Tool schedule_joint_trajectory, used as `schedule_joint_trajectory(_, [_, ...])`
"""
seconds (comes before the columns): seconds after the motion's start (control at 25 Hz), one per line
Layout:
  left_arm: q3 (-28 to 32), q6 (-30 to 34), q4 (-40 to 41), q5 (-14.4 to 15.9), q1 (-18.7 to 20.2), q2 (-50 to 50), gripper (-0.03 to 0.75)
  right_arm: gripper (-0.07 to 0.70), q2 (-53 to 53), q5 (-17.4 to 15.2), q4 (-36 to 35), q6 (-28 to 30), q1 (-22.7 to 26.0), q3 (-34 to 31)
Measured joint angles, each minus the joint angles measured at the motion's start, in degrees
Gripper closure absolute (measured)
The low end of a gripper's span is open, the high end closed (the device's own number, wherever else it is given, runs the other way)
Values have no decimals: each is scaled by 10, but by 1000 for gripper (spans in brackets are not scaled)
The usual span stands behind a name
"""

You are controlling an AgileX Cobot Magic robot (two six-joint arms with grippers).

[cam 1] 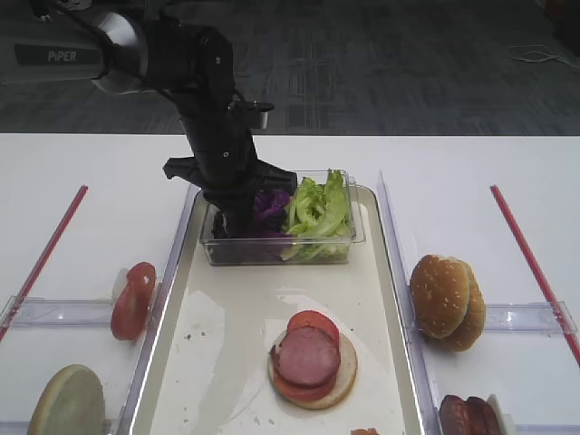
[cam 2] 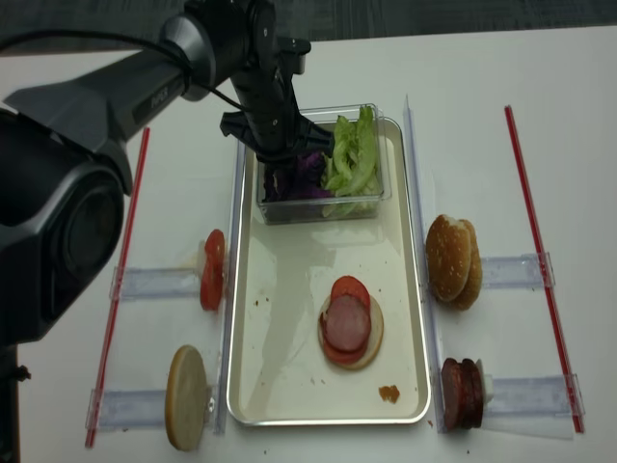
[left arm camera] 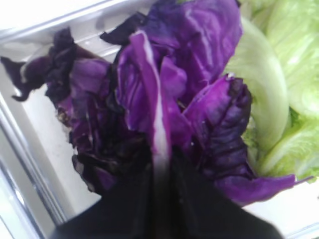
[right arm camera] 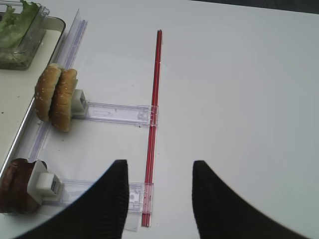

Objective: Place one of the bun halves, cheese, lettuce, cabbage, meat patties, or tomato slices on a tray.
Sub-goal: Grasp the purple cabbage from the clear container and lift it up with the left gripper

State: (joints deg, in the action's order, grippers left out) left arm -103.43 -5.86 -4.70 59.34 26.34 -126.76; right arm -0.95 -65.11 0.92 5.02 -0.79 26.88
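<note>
At the near end of the tray a bun half lies cut face up with a meat patty and tomato slices stacked on it. To the left, off the tray, more tomato slices stand on edge in a clear holder; to the right two bun halves stand on edge, and dark patties sit nearer. The right gripper hovers over the bare table with its jaws apart. Farther back, a clear tub on the tray holds lettuce and purple cabbage. The left gripper reaches down into the tub, clenched on the cabbage; its tips seem to pinch a pale-ribbed leaf, though the close view is blurred.
</note>
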Motion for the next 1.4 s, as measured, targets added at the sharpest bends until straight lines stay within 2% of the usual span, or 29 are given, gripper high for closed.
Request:
schedule_joint_trajectory(0.52, [-60, 1, 5, 62, 0, -4, 682, 303, 0, 0, 0, 0, 0, 0])
schedule_joint_trajectory(0.76, [-64, 1, 18, 80, 0, -4, 683, 303, 0, 0, 0, 0, 0, 0])
schedule_joint_trajectory(0.92, [-73, 0, 19, 103, 0, -5, 683, 303, 0, 0, 0, 0, 0, 0])
schedule_joint_trajectory(1.2, [-123, 0, 28, 107, 0, -5, 683, 303, 0, 0, 0, 0, 0, 0])
schedule_joint_trajectory(1.4, [-131, 0, 24, 108, 0, -5, 683, 303, 0, 0, 0, 0, 0, 0])
